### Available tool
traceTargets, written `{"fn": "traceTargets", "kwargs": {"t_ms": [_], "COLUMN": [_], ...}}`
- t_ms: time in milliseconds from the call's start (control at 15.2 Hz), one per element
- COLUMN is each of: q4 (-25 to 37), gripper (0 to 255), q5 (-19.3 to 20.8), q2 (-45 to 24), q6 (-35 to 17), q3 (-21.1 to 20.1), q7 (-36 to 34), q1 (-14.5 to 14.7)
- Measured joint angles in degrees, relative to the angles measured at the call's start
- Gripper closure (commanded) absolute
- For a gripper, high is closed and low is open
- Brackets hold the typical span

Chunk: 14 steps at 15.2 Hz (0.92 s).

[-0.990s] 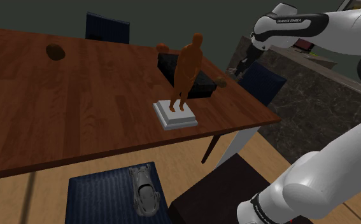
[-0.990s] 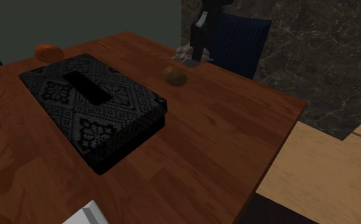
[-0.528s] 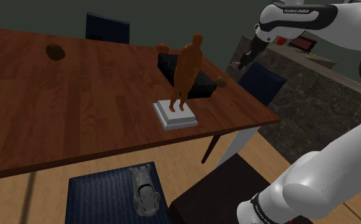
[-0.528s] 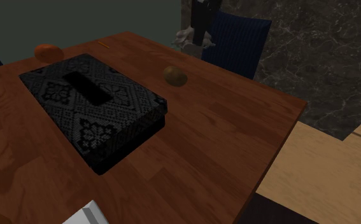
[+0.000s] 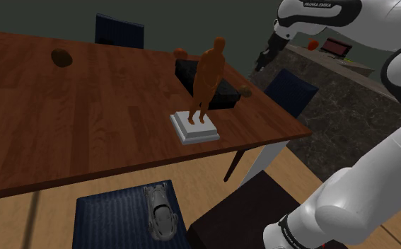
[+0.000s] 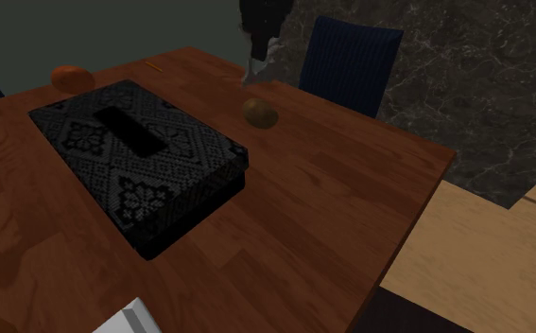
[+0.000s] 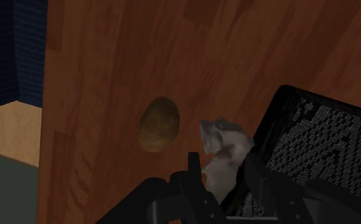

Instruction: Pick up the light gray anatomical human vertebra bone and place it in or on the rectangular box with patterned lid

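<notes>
The light gray vertebra (image 7: 226,143) sits clasped between my black fingers, and my gripper (image 7: 223,167) is shut on it. It hangs above the wooden table (image 7: 109,76), between a brown rounded lump (image 7: 160,124) and the near edge of the dark box with the patterned lid (image 7: 325,146). In the second exterior view my gripper (image 6: 261,47) is high over the table's far edge with the vertebra (image 6: 257,66) under it, beyond the box (image 6: 138,156). In the shoulder view my gripper (image 5: 261,62) hangs past the box (image 5: 220,93).
An orange human statue (image 5: 207,78) on a white base (image 5: 194,129) stands in front of the box. The brown lump (image 6: 260,113), an orange thing (image 6: 70,78) and a dark oval (image 5: 62,57) lie on the table. Blue chairs (image 6: 351,61) flank it; a grey toy car (image 5: 162,212) rests on one.
My gripper has risen with the vertebra and moved toward the second exterior view's left, from beside the blue chair to over the table's far edge.
</notes>
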<state>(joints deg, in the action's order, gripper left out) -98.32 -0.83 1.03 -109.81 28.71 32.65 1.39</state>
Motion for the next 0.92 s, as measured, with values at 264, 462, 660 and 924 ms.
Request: {"fn": "traceTargets", "kwargs": {"t_ms": [264,462,660,924], "q4": [5.7,10.4,17.0,28.7], "gripper": [255,255,255,255], "q5": [-1.7,-3.0,-4.5,-6.7], "q2": [-5.1,-9.4,-14.5,-22.7], "q6": [1.1,1.9,3.8,7.7], "q3": [-1.6,-2.7,-3.8,-5.2], "q7": [-3.1,-5.3,-7.5,-10.4], "q1": [1.6,2.5,3.2,3.3]}}
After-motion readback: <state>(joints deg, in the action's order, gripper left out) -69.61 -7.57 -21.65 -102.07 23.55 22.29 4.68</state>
